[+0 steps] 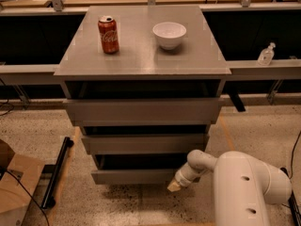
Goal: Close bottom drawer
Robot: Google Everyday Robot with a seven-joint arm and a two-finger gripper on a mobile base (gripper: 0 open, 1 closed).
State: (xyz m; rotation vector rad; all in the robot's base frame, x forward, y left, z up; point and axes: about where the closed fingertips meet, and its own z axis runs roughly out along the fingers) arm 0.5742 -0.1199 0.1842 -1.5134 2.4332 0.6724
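The bottom drawer (134, 175) is the lowest and narrowest grey front of the cabinet. Its front stands nearly pushed in under the middle drawer (143, 143), with only a dark gap above it. My gripper (175, 186) is at the drawer's right front corner, low near the floor, touching or almost touching the front. My white arm (244, 182) reaches in from the lower right. The drawer's interior is hidden.
A red cola can (108, 34) and a white bowl (169, 34) stand on the cabinet top (141, 55). A cardboard box (14, 187) and a black bar (56, 173) lie on the floor at left. A clear bottle (266, 54) sits on the right ledge.
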